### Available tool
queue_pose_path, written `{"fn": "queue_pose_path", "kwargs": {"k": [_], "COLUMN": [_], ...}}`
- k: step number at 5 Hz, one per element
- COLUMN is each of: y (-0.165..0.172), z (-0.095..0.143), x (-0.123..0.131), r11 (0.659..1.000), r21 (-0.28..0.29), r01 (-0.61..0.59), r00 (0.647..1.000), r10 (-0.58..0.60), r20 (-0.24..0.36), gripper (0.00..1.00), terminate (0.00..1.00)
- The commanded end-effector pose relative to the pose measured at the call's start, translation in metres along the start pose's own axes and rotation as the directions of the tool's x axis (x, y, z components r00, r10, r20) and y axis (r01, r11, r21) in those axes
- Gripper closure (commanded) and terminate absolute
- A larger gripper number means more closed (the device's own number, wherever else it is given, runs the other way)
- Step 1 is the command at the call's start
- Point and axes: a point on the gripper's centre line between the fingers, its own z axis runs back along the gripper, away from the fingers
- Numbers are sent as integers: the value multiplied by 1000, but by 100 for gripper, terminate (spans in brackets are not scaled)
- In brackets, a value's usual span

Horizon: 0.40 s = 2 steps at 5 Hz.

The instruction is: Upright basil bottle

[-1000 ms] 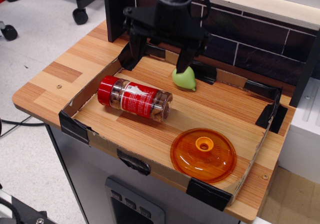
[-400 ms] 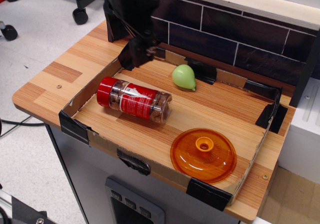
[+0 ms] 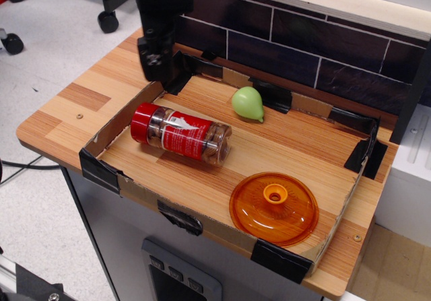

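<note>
A green pear-shaped object [image 3: 248, 104] and an orange round lid [image 3: 274, 209] lie well apart in a cardboard tray [image 3: 101, 137] on the counter [image 3: 64, 109].

Arm [image 3: 159, 18] – all black, boxy

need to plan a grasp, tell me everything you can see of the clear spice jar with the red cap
The clear plastic cylindrical spice jar with a red screw cap lies on its side on the wooden floor of the shallow cardboard tray, in the tray's left part. Its cap points left toward the tray's wall; its base points right. A red label with white marks wraps the middle, and brownish contents show through. Nothing grips it: the black gripper hangs above and behind the cap end, apart from it.
</note>
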Motion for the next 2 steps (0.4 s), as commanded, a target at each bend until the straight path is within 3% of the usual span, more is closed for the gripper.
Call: {"fn": "queue_pose_path", "kwargs": {"k": [1,2], "y": [8,2], "z": [-19,-33], "x": [-15,-30], "r11": [939,925], "r21": [40,23], "r01": [343,380], "r00": [939,925], "r10": [-342,-379], "r20": [-29,-32], "gripper": [0,0], "terminate": [0,0]}}
